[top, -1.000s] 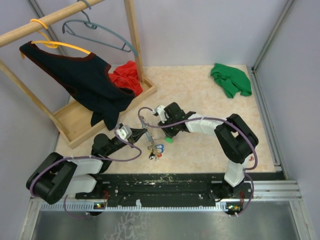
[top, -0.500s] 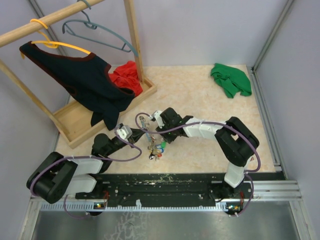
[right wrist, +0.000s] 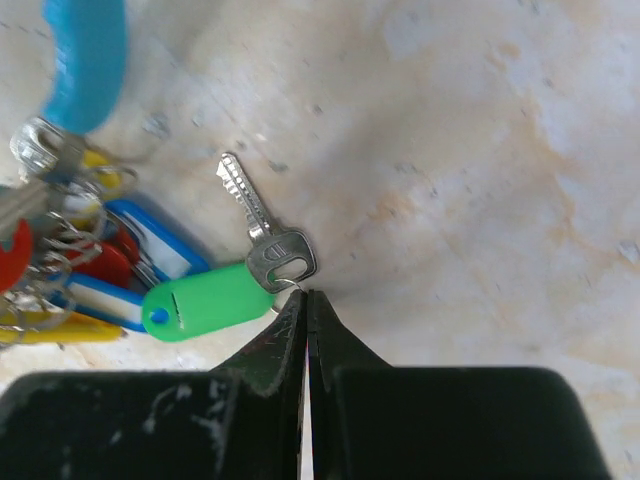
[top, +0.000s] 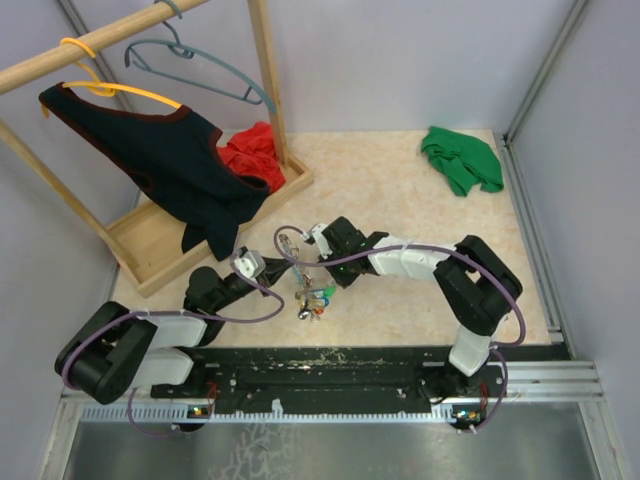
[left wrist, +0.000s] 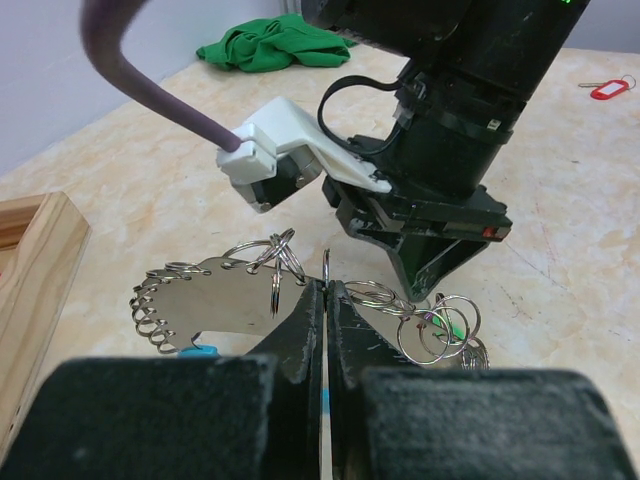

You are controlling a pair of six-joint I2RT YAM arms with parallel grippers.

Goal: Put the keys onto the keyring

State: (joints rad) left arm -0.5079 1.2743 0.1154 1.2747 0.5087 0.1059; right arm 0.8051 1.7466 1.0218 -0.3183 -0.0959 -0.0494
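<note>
Keyring point(left wrist: 213, 296) is held just off the near right corner of the wooden rack base point(top: 135, 245), over the tabletop point(top: 400, 190). The left end effector point(left wrist: 326, 300) is clamped tight on its silvery loop of small rings. The light-blue segment point(right wrist: 85, 55) and the cluster of blue, yellow and red tags point(right wrist: 110, 275) lie on the side of the loop away from the rack base. The green key point(right wrist: 275, 255) lies flat just past those tags, farther again from the rack base, its blade pointing away from the right end effector point(right wrist: 306, 305). That end effector is closed, its tips pinching the little wire ring that joins blade and green head. The red key point(left wrist: 605, 88) lies alone, well away from the rack base. A green cloth point(top: 460, 160) is bunched at the far corner opposite the rack base.
</note>
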